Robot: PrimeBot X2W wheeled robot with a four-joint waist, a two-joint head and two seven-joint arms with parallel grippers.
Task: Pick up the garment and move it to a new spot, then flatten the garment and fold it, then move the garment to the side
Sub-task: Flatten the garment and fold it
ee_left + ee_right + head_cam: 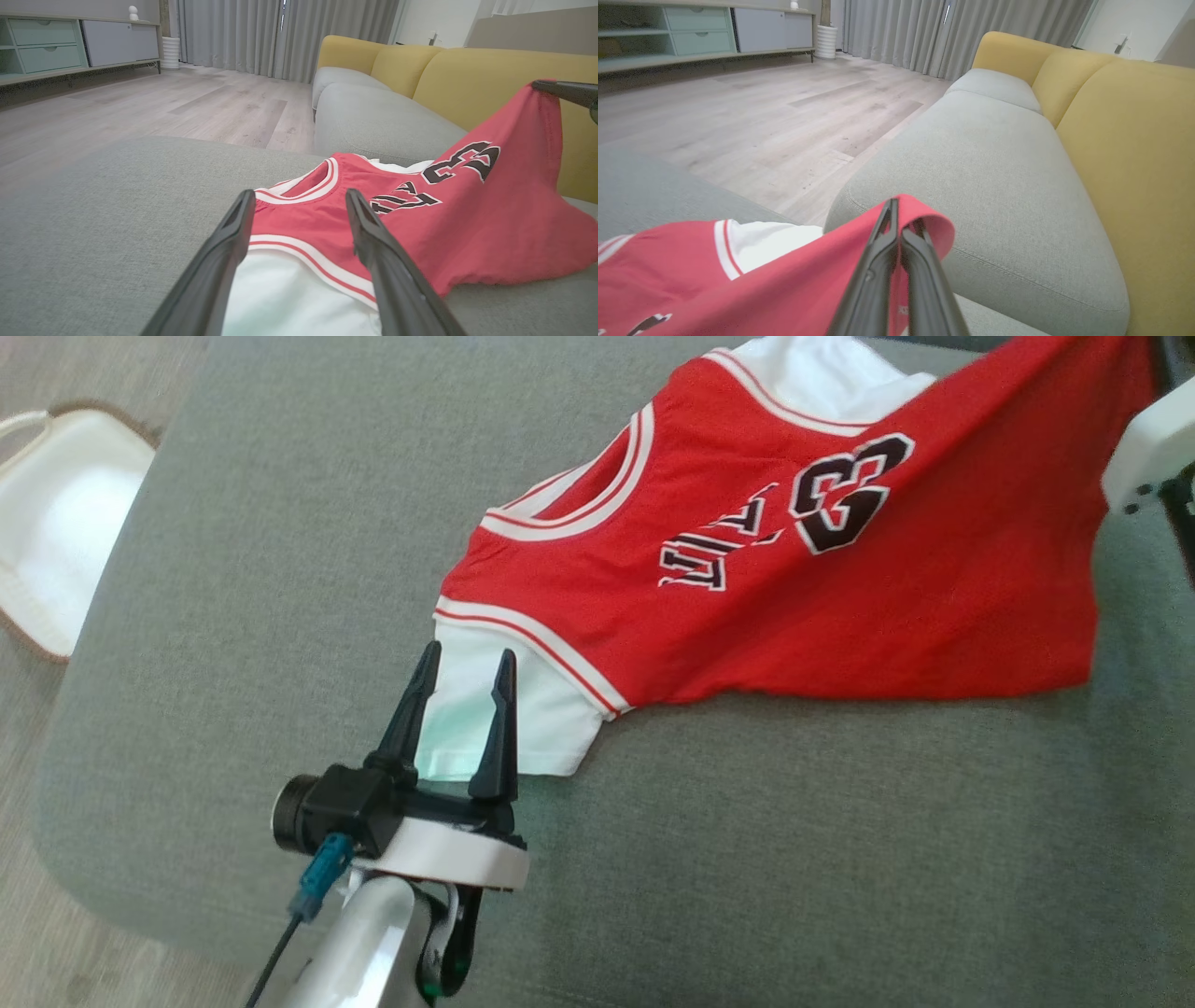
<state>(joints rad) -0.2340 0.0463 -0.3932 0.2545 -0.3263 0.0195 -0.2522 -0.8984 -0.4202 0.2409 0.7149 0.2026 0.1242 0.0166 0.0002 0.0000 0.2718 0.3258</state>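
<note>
Over the garment (934, 597), left fingers (498, 737) gape; right fingers (878, 261) pinch it.

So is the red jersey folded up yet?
Not folded. The red jersey lies spread open on the grey cushion, its number showing, with one corner pinched and lifted by the right gripper.

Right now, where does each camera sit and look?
Head view: from the head, down at the jersey on the grey cushion; open left gripper at its sleeve.
Left wrist view: low, along its fingers, across the jersey toward the yellow sofa.
Right wrist view: along the right gripper, shut on the jersey's edge.
Both wrist views share the curtains.
</note>
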